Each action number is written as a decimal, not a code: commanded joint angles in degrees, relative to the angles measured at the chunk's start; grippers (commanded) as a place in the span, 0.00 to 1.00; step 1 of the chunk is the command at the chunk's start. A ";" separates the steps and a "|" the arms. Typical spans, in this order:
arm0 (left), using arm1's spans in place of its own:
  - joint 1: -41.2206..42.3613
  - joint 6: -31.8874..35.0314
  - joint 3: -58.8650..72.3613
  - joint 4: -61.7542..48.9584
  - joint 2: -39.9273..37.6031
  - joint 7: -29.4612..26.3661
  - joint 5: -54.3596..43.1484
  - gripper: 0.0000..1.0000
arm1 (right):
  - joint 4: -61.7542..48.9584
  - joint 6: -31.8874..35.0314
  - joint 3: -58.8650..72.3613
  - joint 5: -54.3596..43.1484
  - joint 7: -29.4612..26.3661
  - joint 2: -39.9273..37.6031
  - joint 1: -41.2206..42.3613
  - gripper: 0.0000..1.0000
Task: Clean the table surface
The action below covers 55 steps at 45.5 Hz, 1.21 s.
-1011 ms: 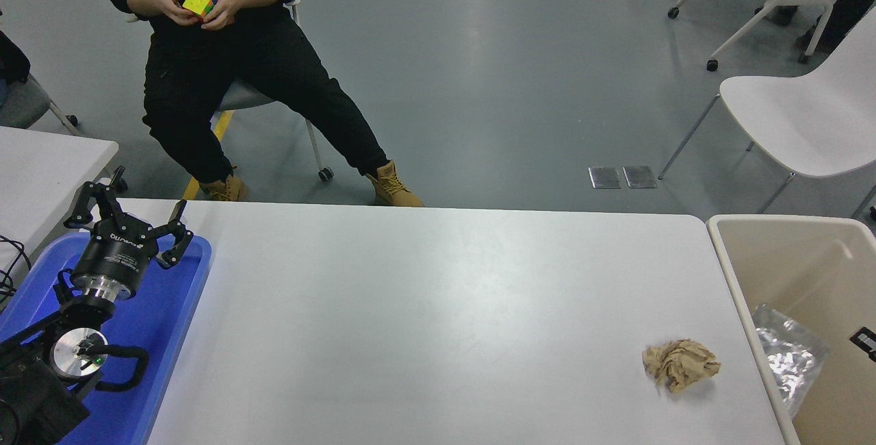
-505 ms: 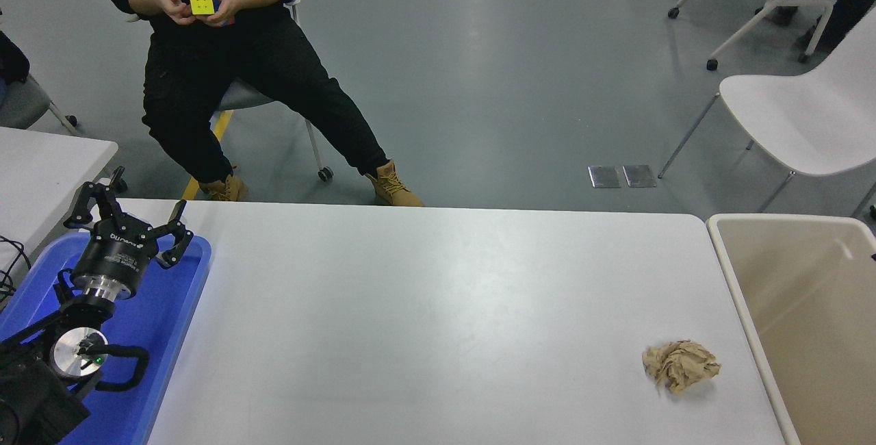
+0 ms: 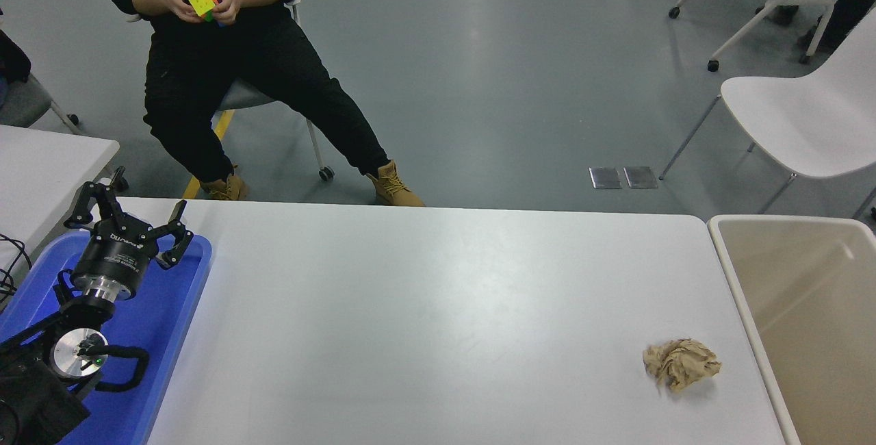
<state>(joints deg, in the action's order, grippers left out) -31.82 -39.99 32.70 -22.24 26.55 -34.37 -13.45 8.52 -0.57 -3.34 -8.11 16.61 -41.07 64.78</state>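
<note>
One crumpled ball of brown paper [image 3: 681,363] lies on the table surface [image 3: 424,308], close to its right edge and toward the near right corner, with bare white top all around it. Just beyond that right edge stands a beige bin [image 3: 807,322], its rim running alongside the table; what shows of its inside is plain beige wall. Over at the near left corner, a blue tray [image 3: 174,308] sits along the left edge of the table. The left gripper [image 3: 130,215] hangs above the tray's far end, its black fingers spread apart and holding nothing, the arm coming up from the picture's lower left. No right arm shows anywhere in the view. The table surface itself fills the lower half of the view, its far edge running straight across. Past that far edge, on the grey floor, a person in black clothes and tan boots [image 3: 393,188] sits on a chair, turning a coloured puzzle cube [image 3: 203,3] in both hands. A white chair [image 3: 801,123] stands off to the far right.
</note>
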 commanded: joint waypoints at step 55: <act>0.00 0.00 0.00 0.00 0.08 0.00 0.00 1.00 | 41.05 -0.40 -45.52 11.63 -8.18 4.33 -23.55 0.99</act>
<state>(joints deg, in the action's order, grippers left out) -31.82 -39.99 32.70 -22.24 26.59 -34.36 -13.45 47.18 -1.65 -44.02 3.34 8.48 -40.51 49.27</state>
